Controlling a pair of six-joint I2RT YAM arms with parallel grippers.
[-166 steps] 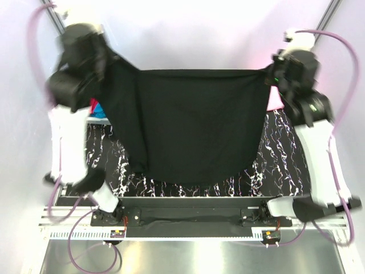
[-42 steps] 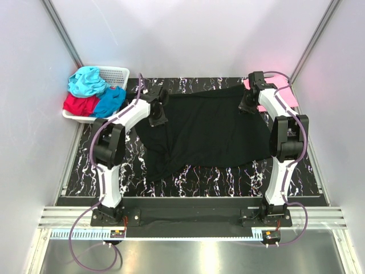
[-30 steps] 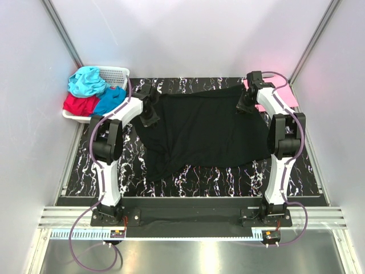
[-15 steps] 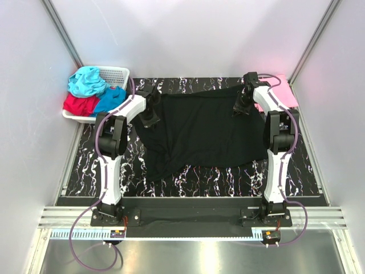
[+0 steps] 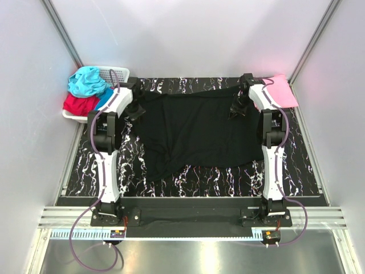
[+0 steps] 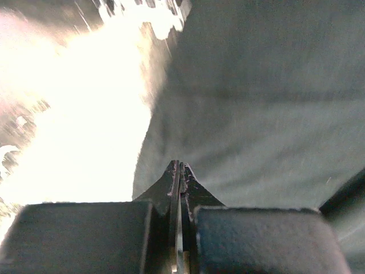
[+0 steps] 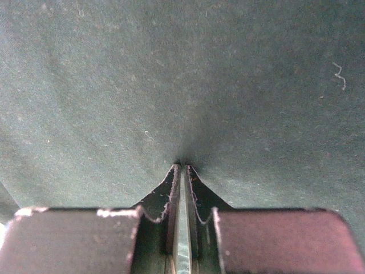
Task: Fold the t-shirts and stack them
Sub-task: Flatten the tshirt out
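Left pincer (image 6: 178, 165) and right pincer (image 7: 182, 166), stretched far forward, sit closed and empty at black t-shirt (image 5: 197, 131).

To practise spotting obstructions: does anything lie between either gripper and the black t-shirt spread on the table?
Nothing visible does. The left gripper and right gripper each meet the black t-shirt directly at its far corners, cloth right at their tips. The pink t-shirt lies off to the side.

The black t-shirt (image 5: 197, 128) lies spread on the table (image 5: 285, 165). The left gripper (image 5: 136, 109) sits at its far-left corner, the right gripper (image 5: 236, 108) at its far-right corner.
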